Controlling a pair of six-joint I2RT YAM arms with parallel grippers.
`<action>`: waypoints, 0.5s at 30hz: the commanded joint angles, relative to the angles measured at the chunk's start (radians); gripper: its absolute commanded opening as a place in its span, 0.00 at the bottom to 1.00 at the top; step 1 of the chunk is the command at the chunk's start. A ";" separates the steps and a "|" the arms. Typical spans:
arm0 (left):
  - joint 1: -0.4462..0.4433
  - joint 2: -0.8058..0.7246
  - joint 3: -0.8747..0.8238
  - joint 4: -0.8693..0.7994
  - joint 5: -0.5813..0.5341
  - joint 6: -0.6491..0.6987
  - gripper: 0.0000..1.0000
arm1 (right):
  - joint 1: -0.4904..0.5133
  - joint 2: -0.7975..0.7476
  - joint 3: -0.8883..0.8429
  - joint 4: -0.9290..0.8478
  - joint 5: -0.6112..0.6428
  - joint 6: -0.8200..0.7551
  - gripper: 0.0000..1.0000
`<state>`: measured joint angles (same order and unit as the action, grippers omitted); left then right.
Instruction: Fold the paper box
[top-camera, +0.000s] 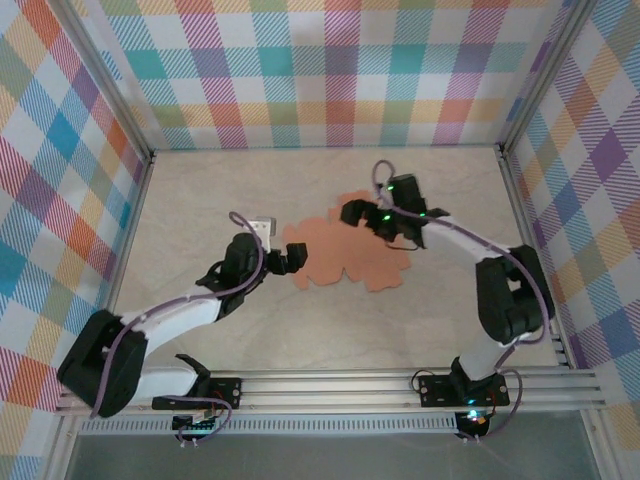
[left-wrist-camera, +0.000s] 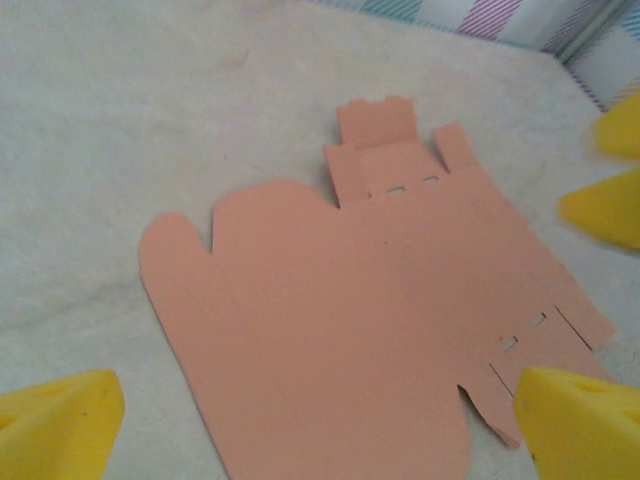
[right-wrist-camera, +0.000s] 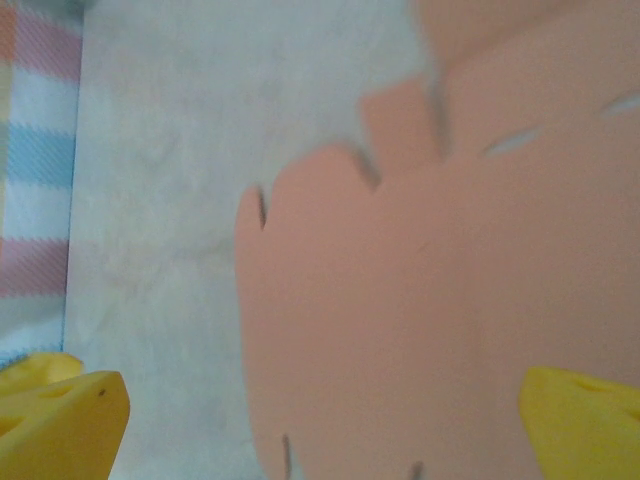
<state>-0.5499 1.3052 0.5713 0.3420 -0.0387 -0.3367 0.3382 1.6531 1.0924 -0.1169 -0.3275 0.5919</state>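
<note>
While spread flat and uncreased on the pale mottled table, counts as barely begun: 0 panels raised, 0 tabs tucked, every fold left to make. At left: left gripper, yellow fingers spread wide, grasping nothing, poised at the left rounded lobes of the paper box. Centre: thin matte salmon-orange card, scalloped tabs, small slots, notched rectangular flaps, probably limp and quick to slide. At right: right gripper, likewise released and empty, hovering over the cutout's far edge
</note>
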 joint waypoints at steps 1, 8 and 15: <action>0.011 0.120 0.112 -0.027 0.050 -0.158 1.00 | -0.140 0.017 -0.012 -0.139 -0.045 -0.099 0.99; -0.043 0.417 0.325 -0.037 0.171 -0.329 0.91 | -0.281 0.153 0.097 -0.255 -0.182 -0.181 0.99; -0.109 0.565 0.441 -0.050 0.223 -0.378 0.61 | -0.284 0.288 0.187 -0.277 -0.260 -0.228 0.96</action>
<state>-0.6395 1.8347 0.9668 0.3080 0.1387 -0.6704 0.0471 1.9038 1.2327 -0.3470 -0.5110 0.4179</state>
